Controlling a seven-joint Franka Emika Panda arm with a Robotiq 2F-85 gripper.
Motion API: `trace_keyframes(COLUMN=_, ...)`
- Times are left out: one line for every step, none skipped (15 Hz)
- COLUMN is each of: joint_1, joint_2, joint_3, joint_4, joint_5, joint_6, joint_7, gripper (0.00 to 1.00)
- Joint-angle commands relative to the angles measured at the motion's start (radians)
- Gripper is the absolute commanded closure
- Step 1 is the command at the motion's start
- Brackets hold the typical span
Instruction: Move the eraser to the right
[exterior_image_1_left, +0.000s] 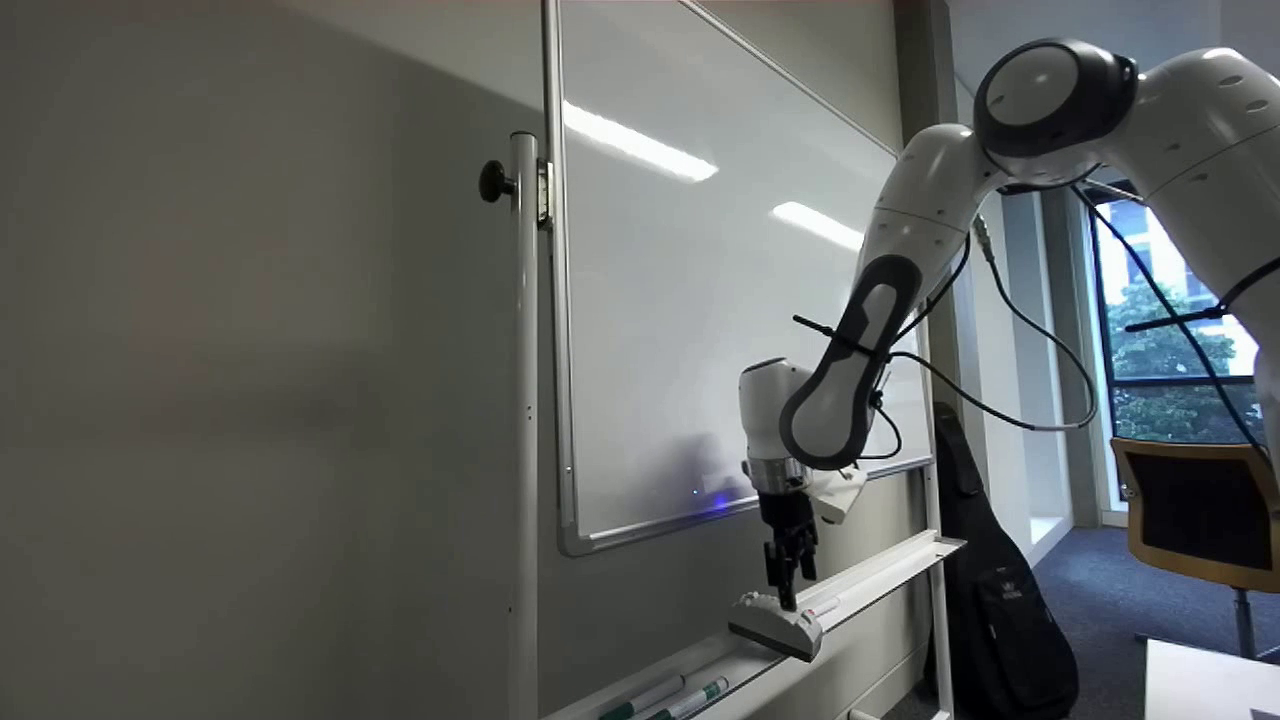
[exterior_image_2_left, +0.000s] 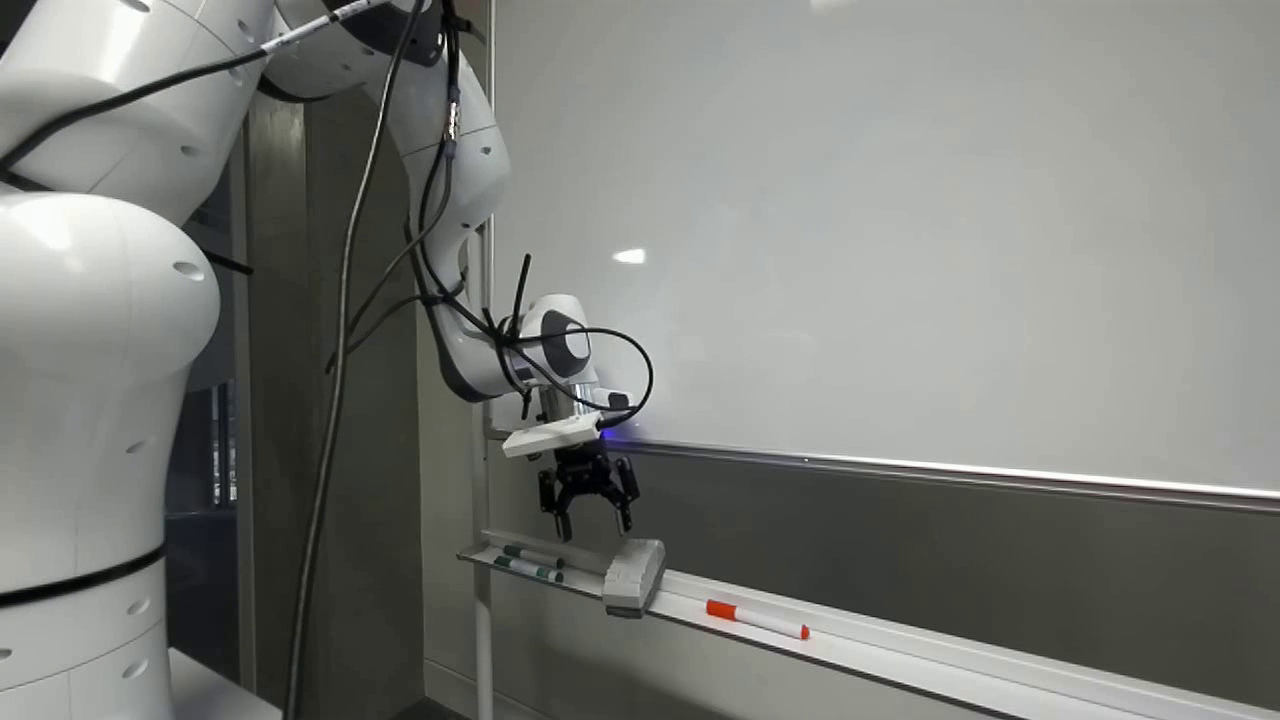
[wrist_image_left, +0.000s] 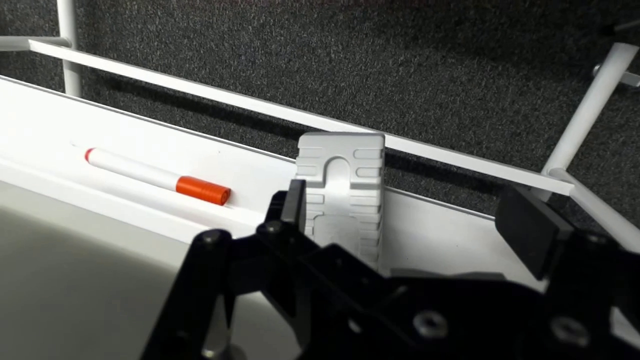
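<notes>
- One white arm (exterior_image_1_left: 930, 190) comes in high from the right edge of an exterior view, bends over and slopes down toward the lower edge of the whiteboard (exterior_image_1_left: 680, 330).
- Its last section hangs close to upright beside that lower edge, and the end effector (exterior_image_2_left: 594, 523) points down toward the surface (exterior_image_2_left: 880, 657), a narrow white ledge.
- Both fingers (wrist_image_left: 295, 205) are spread, with a wide gap between them; an exterior view shows their tips just above the eraser (exterior_image_2_left: 633, 578), offset toward two green-capped markers (exterior_image_2_left: 530, 570).
- Seen from the wrist, one finger overlaps the eraser's left side while its partner stands well to the right.
- Whitish-grey and oblong, the eraser rests on the surface between the green-capped markers and an orange-capped marker (exterior_image_2_left: 757, 619), its ribbed face up.
- Its long axis runs across the surface, not along it: one end points in under the whiteboard, the opposite end juts past the front edge.
- In the wrist view that axis stands nearly vertical, jutting end uppermost, against the slanting front edge.
</notes>
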Motion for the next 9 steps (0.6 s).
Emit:
trace_keyframes(joint_1=0.012, joint_2=0.103, joint_3=-0.039, joint_4=0.096, joint_5=-0.013, joint_6=-0.049, joint_7=0.027, gripper=0.0)
trace_keyframes(joint_1=0.009, joint_2=0.126, joint_3=-0.04, joint_4=0.118, joint_5=0.003, joint_6=-0.058, joint_7=0.023, gripper=0.0)
trace_keyframes(joint_1=0.01, joint_2=0.146, joint_3=-0.046, joint_4=0.134, joint_5=0.003, joint_6=-0.061, joint_7=0.022, gripper=0.0)
trace_keyframes(joint_1=0.019, joint_2=0.161, joint_3=-0.056, joint_4=0.15, joint_5=-0.006, joint_6=-0.06, joint_7=0.032, gripper=0.0)
trace_keyframes(joint_1=0.023, joint_2=0.176, joint_3=-0.06, joint_4=0.16, joint_5=-0.005, joint_6=-0.058, joint_7=0.038, gripper=0.0)
trace_keyframes(joint_1=0.03, joint_2=0.181, joint_3=-0.064, joint_4=0.16, joint_5=-0.007, joint_6=-0.054, joint_7=0.049, gripper=0.0)
trace_keyframes(joint_1=0.031, joint_2=0.178, joint_3=-0.061, joint_4=0.161, joint_5=-0.002, joint_6=-0.059, joint_7=0.049, gripper=0.0)
trace_keyframes(joint_1=0.03, joint_2=0.172, joint_3=-0.055, joint_4=0.156, joint_5=0.002, joint_6=-0.059, joint_7=0.046, gripper=0.0)
trace_keyframes(joint_1=0.028, joint_2=0.167, joint_3=-0.049, joint_4=0.153, joint_5=0.006, joint_6=-0.055, joint_7=0.039, gripper=0.0)
